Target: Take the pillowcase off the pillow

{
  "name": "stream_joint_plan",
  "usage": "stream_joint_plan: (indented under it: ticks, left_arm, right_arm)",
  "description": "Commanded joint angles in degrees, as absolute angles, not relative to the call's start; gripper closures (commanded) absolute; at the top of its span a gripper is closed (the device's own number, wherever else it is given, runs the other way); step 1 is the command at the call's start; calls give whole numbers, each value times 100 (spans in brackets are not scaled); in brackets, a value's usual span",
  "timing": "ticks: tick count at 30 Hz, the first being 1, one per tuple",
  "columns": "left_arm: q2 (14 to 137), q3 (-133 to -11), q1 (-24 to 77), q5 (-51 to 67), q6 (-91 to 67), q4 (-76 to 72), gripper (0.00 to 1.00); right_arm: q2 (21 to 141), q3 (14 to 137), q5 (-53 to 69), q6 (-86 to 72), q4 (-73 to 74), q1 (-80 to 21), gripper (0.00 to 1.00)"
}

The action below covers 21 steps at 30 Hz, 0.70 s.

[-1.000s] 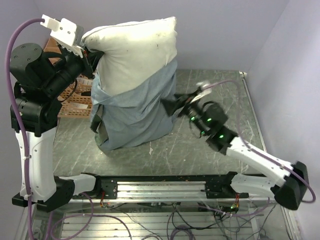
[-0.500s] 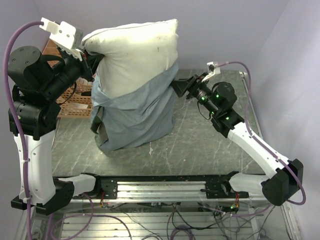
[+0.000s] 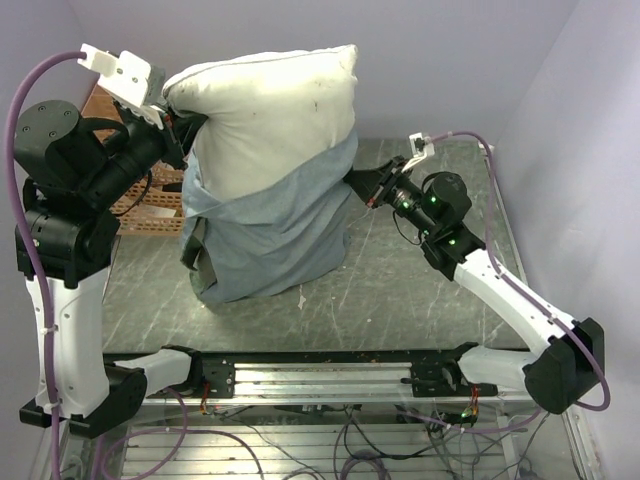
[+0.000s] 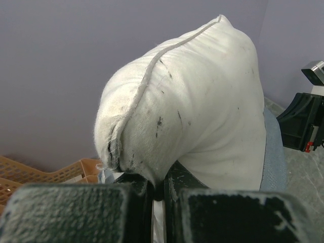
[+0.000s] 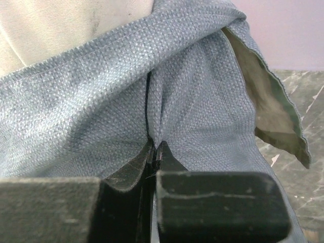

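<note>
Counter [image 3: 420, 300]: dark, marbled, everything stands on it.
Pillow [image 3: 270, 105]: upright, upper half bare, lower half sheathed.
Pillowcase [image 3: 265, 230]: blue-grey, bunched round the lower half.
Left jaws: clenched on the Pillow's top corner.
Right jaws: clenched on a Pillowcase fold.

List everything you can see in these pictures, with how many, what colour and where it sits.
Plump off-white pillow: 1, off-white with dark smudges, upright mid-table, upper half bare.
Blue-grey woven cloth pillowcase: 1, blue-grey with a cream lining, wrapped round the pillow's lower half.
Orange plastic lattice baskets: at least 2, orange-brown, far left, behind the left arm.
Dark marbled table: 1, grey-green, under everything.
Left tool: 1, black, shut on the pillow's upper left corner.
Right tool: 1, black, shut on a fold of the pillowcase at its right side.
</note>
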<state>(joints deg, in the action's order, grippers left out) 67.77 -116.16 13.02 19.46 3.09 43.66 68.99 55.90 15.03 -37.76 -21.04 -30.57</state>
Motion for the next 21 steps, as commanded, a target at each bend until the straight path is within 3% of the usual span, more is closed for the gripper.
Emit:
stream_joint_plan:
  ticks: [1,13,21]
  left_arm:
    - [6644,-11679,1336,1875,420,3762,93]
    - [6540,-11778,1336,1494,693,3725,93]
    - [6501,-11761,1336,1452,721,3685,93]
  right_arm:
    - [6616,5301,1245,-3692,-1962,-2932,100]
    - [6469,3532,772,-3896,-2359,-2851,100]
    - [6417,3211,877,-4193,-2654,-2852,100]
